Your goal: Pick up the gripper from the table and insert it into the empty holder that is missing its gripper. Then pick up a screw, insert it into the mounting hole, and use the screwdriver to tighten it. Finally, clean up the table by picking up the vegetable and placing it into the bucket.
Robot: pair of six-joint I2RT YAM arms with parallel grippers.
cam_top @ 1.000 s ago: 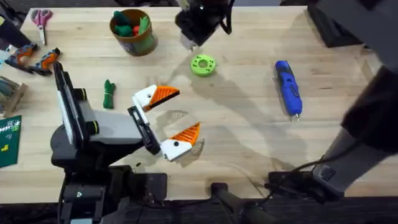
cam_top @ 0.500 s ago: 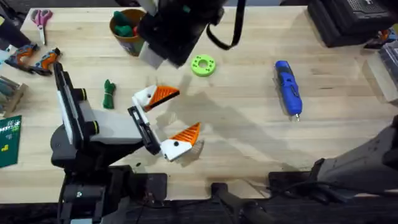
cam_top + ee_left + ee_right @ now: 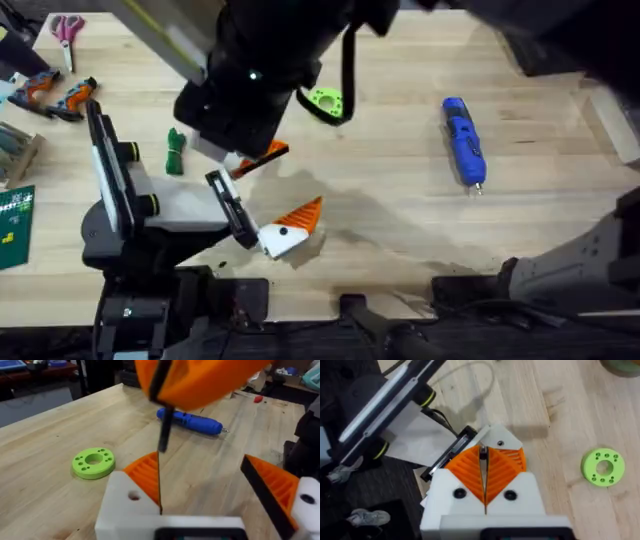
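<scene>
My right gripper [image 3: 483, 457] is shut on a thin dark screw [image 3: 164, 425] that hangs point down from its orange pads. It hovers just above the far finger [image 3: 500, 442] of my left gripper [image 3: 303, 177], which is held open above the table. Both white blocks of that gripper carry orange tips. A loose gripper piece and an empty holder are out of view. The blue screwdriver [image 3: 463, 140] lies at the right. The dark green vegetable [image 3: 176, 152] lies left of the left gripper. An edge of the bucket [image 3: 624, 366] peeks in.
My right arm [image 3: 260, 80] looms large and dark over the far middle of the table. A lime-green ring [image 3: 327, 103] lies beside it. Scissors [image 3: 67, 28] and orange-handled tools [image 3: 55, 95] lie at the far left. Bare wood stretches between the left gripper and the screwdriver.
My right arm has swept from the far middle toward the near left, now covering the bucket and hanging over the left gripper's far finger. The left arm has not moved.
</scene>
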